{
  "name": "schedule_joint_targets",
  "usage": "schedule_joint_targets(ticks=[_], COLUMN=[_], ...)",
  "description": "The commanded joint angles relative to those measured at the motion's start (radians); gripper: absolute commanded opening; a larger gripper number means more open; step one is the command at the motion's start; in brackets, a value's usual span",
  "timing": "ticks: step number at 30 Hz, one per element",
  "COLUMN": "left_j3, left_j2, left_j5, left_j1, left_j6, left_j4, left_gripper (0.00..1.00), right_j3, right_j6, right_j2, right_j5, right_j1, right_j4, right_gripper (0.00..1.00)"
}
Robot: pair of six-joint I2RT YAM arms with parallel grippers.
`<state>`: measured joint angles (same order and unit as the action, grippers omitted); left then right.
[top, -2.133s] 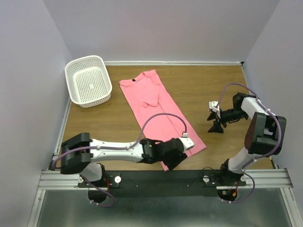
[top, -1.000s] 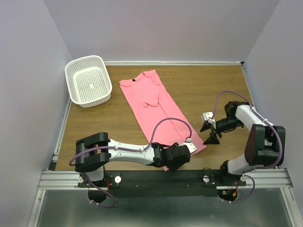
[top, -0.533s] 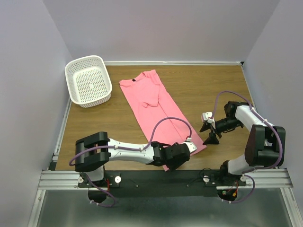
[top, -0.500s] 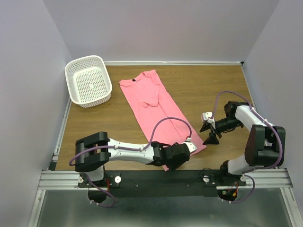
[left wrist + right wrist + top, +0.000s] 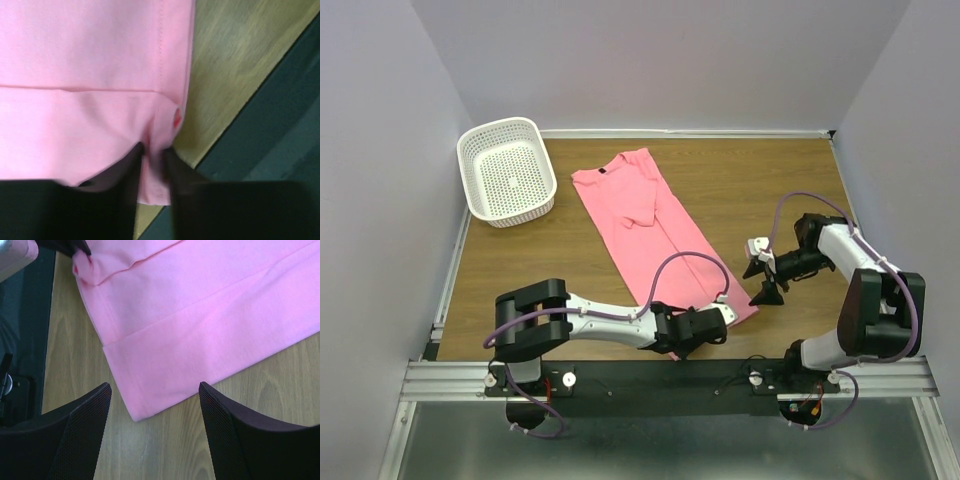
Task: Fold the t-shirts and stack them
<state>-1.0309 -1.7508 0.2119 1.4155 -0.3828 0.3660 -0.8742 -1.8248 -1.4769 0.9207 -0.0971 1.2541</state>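
Observation:
The pink t-shirt (image 5: 642, 215) lies folded lengthwise in a long strip on the wooden table, neck at the back, hem at the near edge. My left gripper (image 5: 686, 343) is at the near hem corner, shut on a pinch of the pink cloth (image 5: 155, 150). My right gripper (image 5: 761, 277) is open, low over the table just right of the hem's right corner (image 5: 137, 412), which lies between its fingers (image 5: 85, 430) in the right wrist view. The left gripper's dark tip also shows there (image 5: 75, 246).
A white perforated basket (image 5: 506, 170) stands at the back left of the table (image 5: 760, 185). The black base rail (image 5: 650, 382) runs along the near edge, right beside the left gripper. Walls close in on three sides.
The left arm has come straight down at the hem corner and closed on it. The right gripper has moved level toward the near edge and is still moving slowly.

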Motion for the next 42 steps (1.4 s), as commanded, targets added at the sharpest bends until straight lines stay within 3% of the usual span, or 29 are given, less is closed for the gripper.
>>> schedule_joint_targets(ticks=[1, 2, 3, 7, 12, 15, 20, 23, 26, 27, 29, 36, 42], left_j3=[0.011, 0.018, 0.023, 0.054, 0.072, 0.086, 0.094, 0.114, 0.146, 0.163, 0.176, 0.216, 0.250], left_j2=[-0.046, -0.041, -0.033, 0.033, 0.054, 0.063, 0.083, 0.106, 0.125, 0.125, 0.132, 0.235, 0.367], left_j5=[0.043, 0.035, 0.034, -0.008, -0.062, -0.074, -0.082, -0.083, -0.092, -0.101, -0.120, -0.259, -0.388], left_j1=[0.019, 0.022, 0.025, 0.026, 0.026, 0.026, 0.026, 0.026, 0.025, 0.025, 0.023, -0.061, -0.326], left_j6=[0.007, 0.013, 0.018, 0.035, 0.039, 0.035, 0.036, 0.035, 0.033, 0.032, 0.036, 0.073, 0.093], left_j4=[0.059, 0.045, 0.041, -0.007, -0.052, -0.070, -0.084, -0.101, -0.134, -0.153, -0.177, -0.260, -0.345], left_gripper=[0.20, 0.14, 0.00, 0.00, 0.00, 0.00, 0.00, 0.00, 0.00, 0.00, 0.00, 0.00, 0.00], right_j3=[0.017, 0.036, 0.049, 0.157, 0.294, 0.320, 0.327, 0.331, 0.348, 0.353, 0.357, 0.181, -0.126], right_j6=[-0.045, -0.059, -0.074, -0.166, -0.050, -0.002, 0.096, 0.091, 0.072, 0.065, 0.068, 0.163, 0.329], right_j2=[0.059, 0.075, 0.087, 0.167, 0.227, 0.208, 0.158, 0.130, 0.145, 0.153, 0.180, 0.188, -0.043], right_j5=[-0.040, -0.064, -0.077, -0.152, -0.249, -0.255, -0.313, -0.336, -0.342, -0.341, -0.315, -0.117, -0.040], right_j1=[0.011, 0.013, 0.016, 0.049, 0.178, 0.214, 0.260, 0.264, 0.267, 0.267, 0.267, 0.266, 0.295], right_j4=[0.008, 0.007, 0.004, -0.077, -0.291, -0.375, -0.487, -0.513, -0.512, -0.510, -0.504, -0.354, -0.331], right_gripper=[0.78, 0.78, 0.78, 0.78, 0.76, 0.66, 0.57, 0.44, 0.26, 0.12, 0.03, 0.00, 0.00])
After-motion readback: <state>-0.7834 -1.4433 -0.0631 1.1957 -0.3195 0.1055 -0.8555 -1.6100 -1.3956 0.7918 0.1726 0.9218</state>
